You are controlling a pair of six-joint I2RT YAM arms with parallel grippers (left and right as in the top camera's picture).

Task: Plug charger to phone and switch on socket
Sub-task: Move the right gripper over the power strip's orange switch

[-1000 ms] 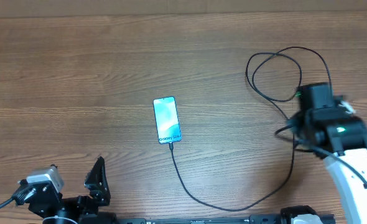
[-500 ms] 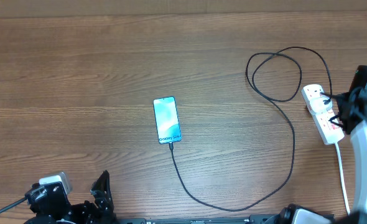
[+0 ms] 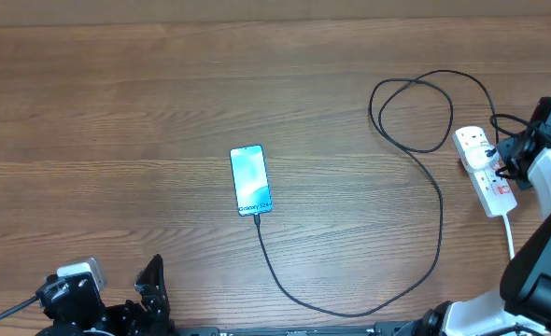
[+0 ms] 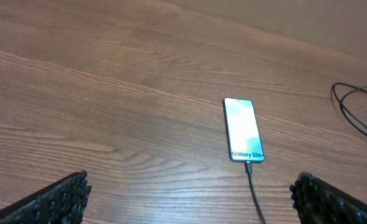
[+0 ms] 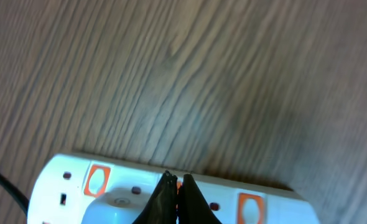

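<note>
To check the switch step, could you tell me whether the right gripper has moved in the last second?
Yes. The right gripper has moved rightward: it hid the socket from above then, and now sits at its right side, leaving it in view.

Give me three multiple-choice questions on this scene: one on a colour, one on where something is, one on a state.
1. What colour is the phone's screen? A red; B light blue; C green.
2. The socket lies: A beside the phone; B by the right hand; C on top of the phone.
3. The charger's tip is: A in the phone; B lying loose; C clamped in the right hand.

Answers:
1 B: the screen shows pale blue.
2 B: the right wrist view has the fingertips over the socket, far from the phone.
3 A: the cable ends at the phone's lower edge.
</note>
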